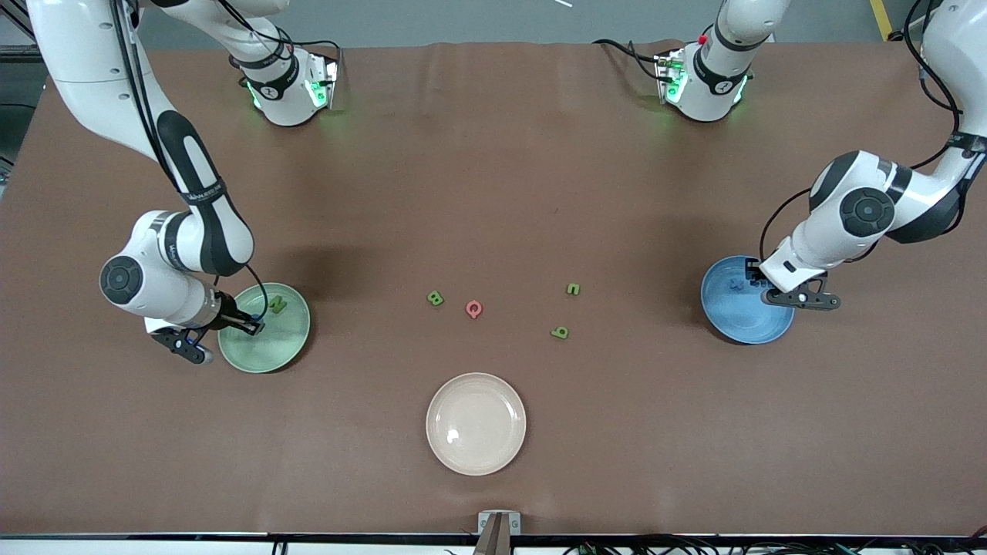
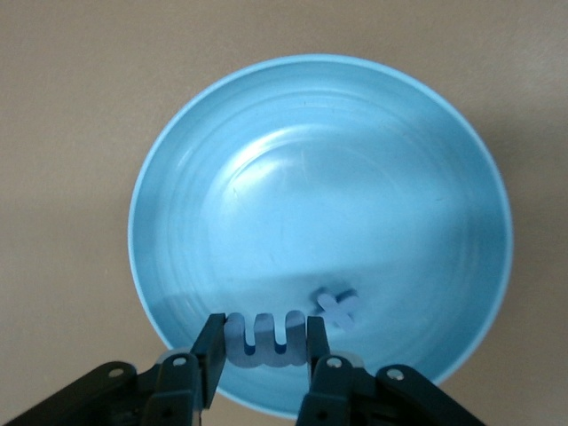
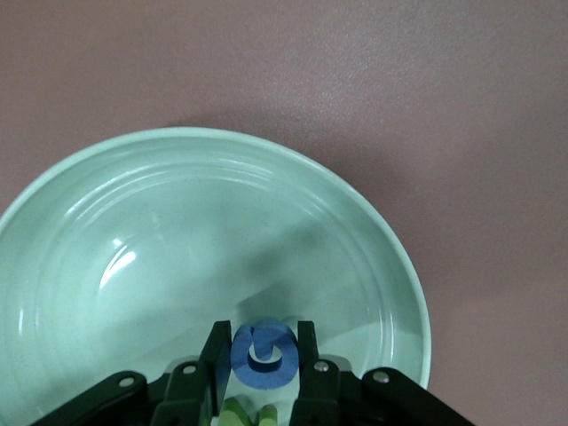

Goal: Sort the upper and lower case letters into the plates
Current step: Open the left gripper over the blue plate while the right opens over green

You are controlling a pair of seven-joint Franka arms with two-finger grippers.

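a big brown table [image 1: 493, 154] holds everything. three round plates sit right on it. the mint green plate [image 1: 281, 351] is near the right arm's end of the table. the blue plate [image 1: 732, 316] is near the left arm's end. the cream plate [image 1: 476, 423] sits in the middle, nearest to the front camera. four small letters lie flat on the bare table between the green plate and the blue plate, all farther from the camera than the cream plate. the green B [image 1: 436, 298] lies just beside the pink Q [image 1: 473, 309]. the green n [image 1: 573, 289] and the green q shape [image 1: 560, 332] lie closer to the blue plate.
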